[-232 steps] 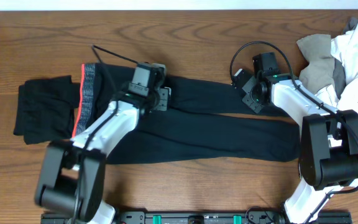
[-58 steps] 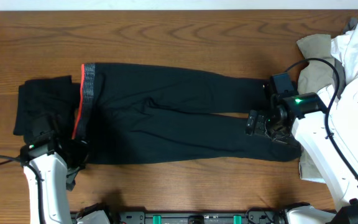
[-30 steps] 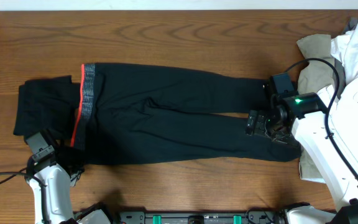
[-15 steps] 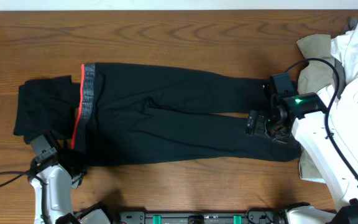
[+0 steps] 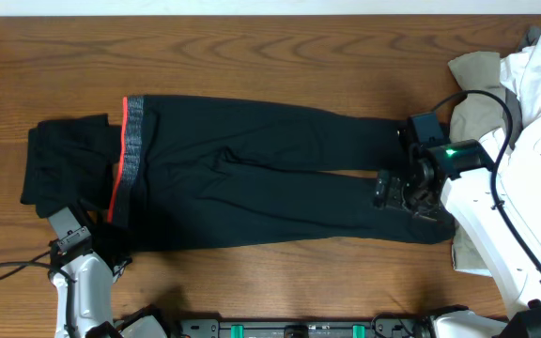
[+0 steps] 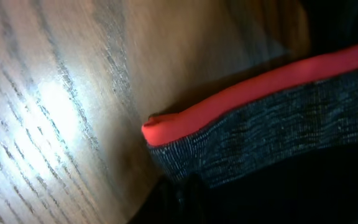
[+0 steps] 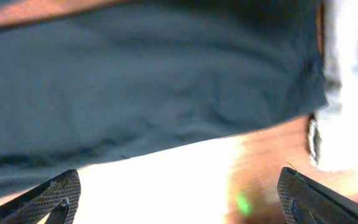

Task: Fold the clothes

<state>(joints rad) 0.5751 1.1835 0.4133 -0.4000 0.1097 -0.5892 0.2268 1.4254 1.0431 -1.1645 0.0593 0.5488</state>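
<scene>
**Trousers [image 5: 270, 183] spread flat**

Only the right wrist view shows the right gripper [image 7: 179, 196] gaping wide, with the leg hem just ahead of its fingertips. At the waistband [image 6: 260, 124] corner the left gripper [image 5: 109, 249] is closed, and its own view hides the fingers.

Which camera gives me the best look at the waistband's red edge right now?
Left wrist: the red-edged waistband fills the frame close up, corner visible. Overhead shows most of the waistband, but small. Right wrist shows only trouser leg.

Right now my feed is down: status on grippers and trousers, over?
Left gripper shut at waistband corner, grip unconfirmed. Right gripper open over leg ends. Trousers flat, unfolded. Black garment beside waistband.
</scene>
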